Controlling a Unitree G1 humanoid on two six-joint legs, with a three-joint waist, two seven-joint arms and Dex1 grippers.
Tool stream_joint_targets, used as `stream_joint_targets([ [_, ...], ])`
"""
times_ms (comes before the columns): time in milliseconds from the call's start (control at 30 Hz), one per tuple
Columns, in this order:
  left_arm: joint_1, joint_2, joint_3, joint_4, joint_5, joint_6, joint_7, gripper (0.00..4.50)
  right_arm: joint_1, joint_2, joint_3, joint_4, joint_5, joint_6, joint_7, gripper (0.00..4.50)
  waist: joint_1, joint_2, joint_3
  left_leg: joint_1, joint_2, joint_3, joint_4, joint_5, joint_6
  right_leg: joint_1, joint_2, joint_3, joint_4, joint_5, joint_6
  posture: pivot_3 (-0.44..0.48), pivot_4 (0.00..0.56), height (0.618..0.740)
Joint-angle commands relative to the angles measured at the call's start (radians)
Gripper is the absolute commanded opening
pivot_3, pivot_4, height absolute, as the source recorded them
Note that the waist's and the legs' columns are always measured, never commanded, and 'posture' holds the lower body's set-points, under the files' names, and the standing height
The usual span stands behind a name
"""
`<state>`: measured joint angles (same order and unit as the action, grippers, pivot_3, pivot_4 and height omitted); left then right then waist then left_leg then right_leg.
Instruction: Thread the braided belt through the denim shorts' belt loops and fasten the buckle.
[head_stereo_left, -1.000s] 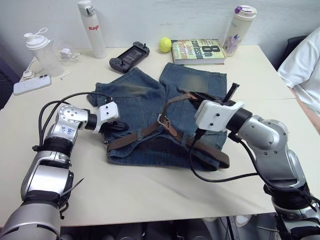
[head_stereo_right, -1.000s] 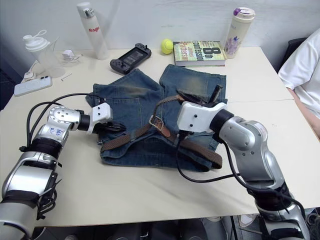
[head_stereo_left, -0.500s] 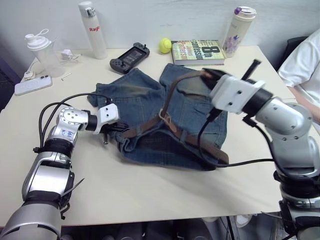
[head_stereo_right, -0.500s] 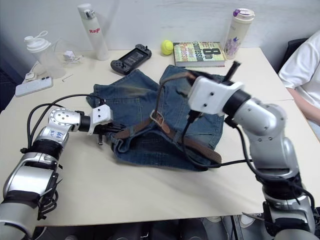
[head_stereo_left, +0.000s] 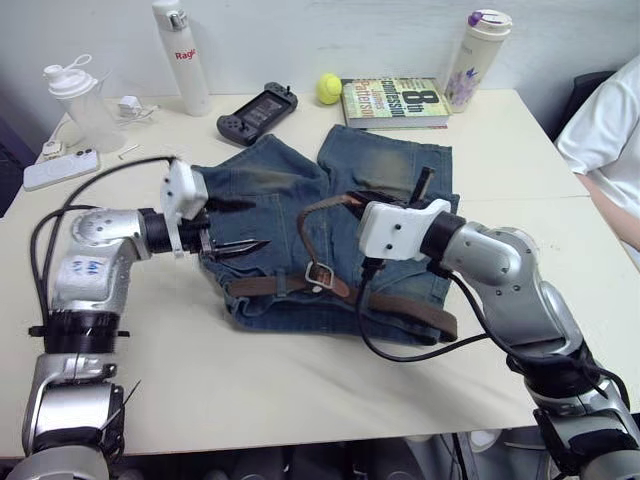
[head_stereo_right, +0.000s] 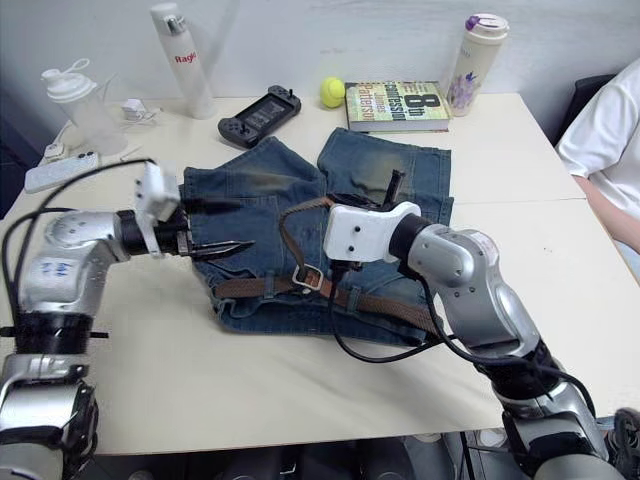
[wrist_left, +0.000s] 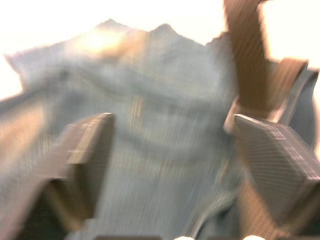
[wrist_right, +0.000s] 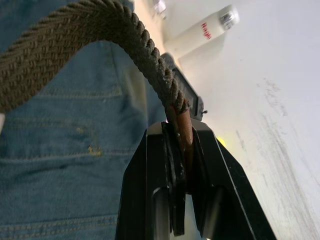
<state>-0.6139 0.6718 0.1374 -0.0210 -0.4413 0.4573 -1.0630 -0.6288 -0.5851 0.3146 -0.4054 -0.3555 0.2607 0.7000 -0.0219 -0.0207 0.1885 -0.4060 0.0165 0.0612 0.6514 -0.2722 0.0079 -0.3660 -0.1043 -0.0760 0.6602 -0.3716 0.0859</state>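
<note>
Denim, head views: the denim shorts (head_stereo_left: 330, 235) lie flat mid-counter (head_stereo_left: 300, 390); the braided belt (head_stereo_left: 400, 305) runs along their near waistband, the buckle (head_stereo_left: 320, 273) resting on it.
Left pincer (head_stereo_left: 238, 225): open and empty over the shorts' left side, probably ready to take the belt's tip.
Left wrist view: fingers (wrist_left: 87, 150) wide apart above denim.
Right wrist view: right pincer (wrist_right: 179, 150) clamped on the belt's tip, held up for threading.
Room: bare counter nearer than the shorts.
</note>
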Motion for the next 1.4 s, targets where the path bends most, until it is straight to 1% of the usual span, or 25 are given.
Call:
stream_joint_targets([
  [33,0.054,-0.028,-0.008,-0.18,-0.028,0.069,0.107,4.43,-0.033,0.01,0.03,-0.004,-0.039,-0.036,0.007,0.0,-0.002,0.0,0.0,0.001,0.0,0.0,0.0,0.0,0.0,0.001,0.0,0.0,0.0,0.0,0.0,0.0,0.15,0.74],
  [133,0.068,-0.051,-0.032,-0.23,-0.021,0.085,0.156,4.43,-0.058,0.03,0.052,0.018,-0.053,-0.056,0.01,0.0,-0.003,0.0,0.0,0.001,0.0,0.0,0.0,0.0,-0.001,0.001,0.001,0.0,0.0,0.0,0.0,0.0,0.15,0.74],
  [233,0.078,-0.046,-0.074,-0.218,0.04,0.04,0.182,4.43,-0.076,0.045,0.06,0.03,-0.058,-0.07,0.011,0.0,-0.003,0.0,0.0,0.001,0.0,0.0,0.0,0.0,-0.001,0.001,0.002,0.0,0.0,0.0,0.0,0.0,0.15,0.74],
  [333,0.081,-0.063,-0.094,-0.216,0.051,0.031,0.203,4.43,-0.083,0.052,0.062,0.034,-0.062,-0.08,0.013,0.0,-0.002,0.0,0.0,0.001,0.0,0.0,0.0,0.0,-0.001,0.001,0.002,0.0,-0.001,0.0,0.0,0.0,0.15,0.74],
  [433,0.081,-0.072,-0.119,-0.191,0.086,0.007,0.227,4.43,-0.084,0.06,0.062,0.034,-0.069,-0.084,0.015,0.0,-0.003,0.0,0.0,0.001,0.0,0.0,0.0,0.0,-0.001,0.001,0.002,0.0,-0.001,0.0,0.0,0.0,0.15,0.74],
  [667,0.073,-0.093,-0.122,-0.16,0.096,-0.011,0.251,4.43,-0.076,0.069,0.058,0.023,-0.08,-0.077,0.018,0.0,-0.003,0.0,0.0,0.001,0.0,0.0,-0.001,0.0,-0.001,0.0,0.002,0.0,-0.001,0.0,0.0,0.0,0.15,0.74],
  [767,0.057,-0.108,-0.133,-0.143,0.104,-0.008,0.264,3.6,-0.071,0.072,0.055,0.017,-0.083,-0.074,0.02,0.0,-0.003,0.0,0.0,0.001,0.0,0.0,-0.001,0.0,-0.001,0.0,0.002,0.0,-0.001,0.0,0.0,0.0,0.15,0.74],
  [1033,0.057,-0.118,-0.168,-0.12,0.139,-0.009,0.276,0.09,-0.069,0.076,0.054,0.01,-0.088,-0.073,0.021,0.0,-0.003,0.0,0.0,0.001,0.0,0.0,-0.001,0.0,-0.001,0.0,0.002,0.0,-0.001,0.0,0.0,0.0,0.15,0.74],
  [1133,0.057,-0.124,-0.16,-0.119,0.14,-0.015,0.28,0.04,-0.067,0.077,0.053,0.009,-0.09,-0.072,0.022,0.0,-0.003,0.0,0.0,0.001,0.0,0.001,-0.001,0.0,-0.001,0.0,0.002,0.0,-0.001,0.0,0.0,0.0,0.15,0.74],
  [1233,0.051,-0.141,-0.127,-0.136,0.099,0.006,0.289,0.04,-0.061,0.083,0.048,0.008,-0.085,-0.052,0.026,0.0,-0.003,0.0,0.0,0.001,0.0,0.001,-0.001,0.0,-0.001,0.0,0.002,0.0,-0.001,0.0,0.0,0.0,0.15,0.74],
  [1333,0.058,-0.183,-0.081,-0.185,0.0,0.066,0.292,0.04,-0.052,0.094,0.041,0.006,-0.074,-0.019,0.033,0.0,-0.003,0.0,0.0,0.001,0.0,0.0,-0.001,0.0,-0.001,0.0,0.002,0.0,-0.001,0.0,0.0,0.0,0.15,0.74],
  [1400,0.062,-0.197,-0.065,-0.212,-0.036,0.104,0.301,0.04,-0.05,0.099,0.038,0.003,-0.067,-0.005,0.042,0.0,-0.003,0.0,0.0,0.0,0.0,0.0,-0.001,0.0,-0.001,0.0,0.002,0.0,-0.001,0.0,0.0,0.0,0.15,0.74],
])
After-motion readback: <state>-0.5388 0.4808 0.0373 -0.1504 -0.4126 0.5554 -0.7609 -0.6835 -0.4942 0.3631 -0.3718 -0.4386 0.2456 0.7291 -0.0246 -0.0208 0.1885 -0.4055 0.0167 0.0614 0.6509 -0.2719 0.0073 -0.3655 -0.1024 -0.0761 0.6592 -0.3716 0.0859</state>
